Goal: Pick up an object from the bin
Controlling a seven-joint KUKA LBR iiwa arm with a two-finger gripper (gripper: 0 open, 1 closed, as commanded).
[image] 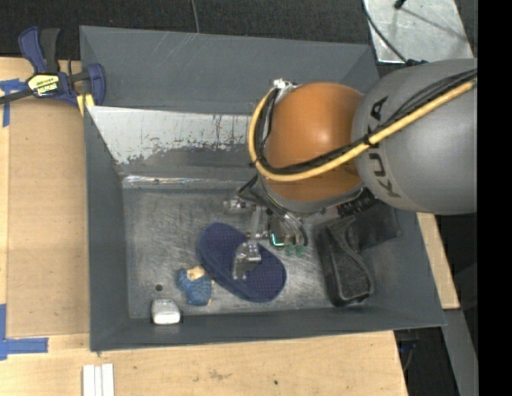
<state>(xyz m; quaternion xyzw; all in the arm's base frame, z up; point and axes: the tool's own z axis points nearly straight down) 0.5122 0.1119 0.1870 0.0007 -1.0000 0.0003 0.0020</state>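
End effector [248,258] under the KUKA-lettered arm [409,143] hangs over a navy oval pad [216,250]; open or closed, cannot tell.

Dark, finely speckled floor [157,2] along the top, with a pale grey sheet [409,15] at upper right.

Navy cloth [268,285], black case [347,269]

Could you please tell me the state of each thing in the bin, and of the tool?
tool: down in the bin, over the pad's middle.
dark blue oval pad: lying flat, partly under the tool.
small blue crumpled thing: resting at the pad's left end.
small white block: lying apart, lower left corner.
black oblong thing: lying by the right wall.
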